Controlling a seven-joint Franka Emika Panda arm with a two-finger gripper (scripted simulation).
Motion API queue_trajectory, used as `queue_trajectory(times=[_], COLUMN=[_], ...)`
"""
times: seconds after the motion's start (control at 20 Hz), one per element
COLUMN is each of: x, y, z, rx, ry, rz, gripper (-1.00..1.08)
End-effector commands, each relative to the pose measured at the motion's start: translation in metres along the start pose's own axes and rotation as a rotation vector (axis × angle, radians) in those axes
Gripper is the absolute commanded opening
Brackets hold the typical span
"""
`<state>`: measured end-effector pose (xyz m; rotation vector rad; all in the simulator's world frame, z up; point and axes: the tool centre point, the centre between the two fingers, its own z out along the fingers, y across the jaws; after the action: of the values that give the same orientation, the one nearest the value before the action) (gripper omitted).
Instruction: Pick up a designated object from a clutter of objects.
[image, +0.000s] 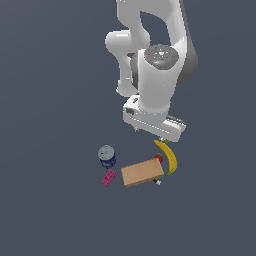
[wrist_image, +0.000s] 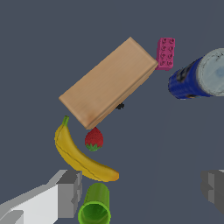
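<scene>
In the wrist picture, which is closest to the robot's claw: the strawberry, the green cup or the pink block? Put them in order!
Measured from the gripper:
1. Green cup, just beside one finger.
2. Strawberry, between the banana and the box.
3. Pink block, past the box's far corner.

Dark grey floor (image: 50, 210) carries banana (wrist_image: 81, 158), strawberry (wrist_image: 93, 139), box (wrist_image: 108, 82), pink block (wrist_image: 165, 53), can (wrist_image: 197, 78), and seemingly a green cup (wrist_image: 95, 205).

Strawberry (wrist_image: 94, 139): seen just beside the banana (wrist_image: 81, 157), close under the tan box (wrist_image: 108, 82) corner.
Green cup (wrist_image: 95, 205): beside one finger (wrist_image: 69, 194).
Pink block (wrist_image: 166, 53): between box and blue can (wrist_image: 197, 78).
Gripper (wrist_image: 142, 189): spread wide, nothing held.
</scene>
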<state>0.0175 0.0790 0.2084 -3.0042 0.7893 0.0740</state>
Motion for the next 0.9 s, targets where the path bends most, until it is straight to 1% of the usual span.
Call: queue_trajectory(times=[0.0, 0.45, 0.85], x=[-0.001, -0.008, -0.014], y=[-0.007, -0.030, -0.045], z=[0.012, 0.054, 0.091], rx=[0.003, 0.006, 0.002], ry=[-0.002, -0.002, 0.013], rz=[0.066, 0.300, 0.508], gripper=[1.00, 1.00, 1.00])
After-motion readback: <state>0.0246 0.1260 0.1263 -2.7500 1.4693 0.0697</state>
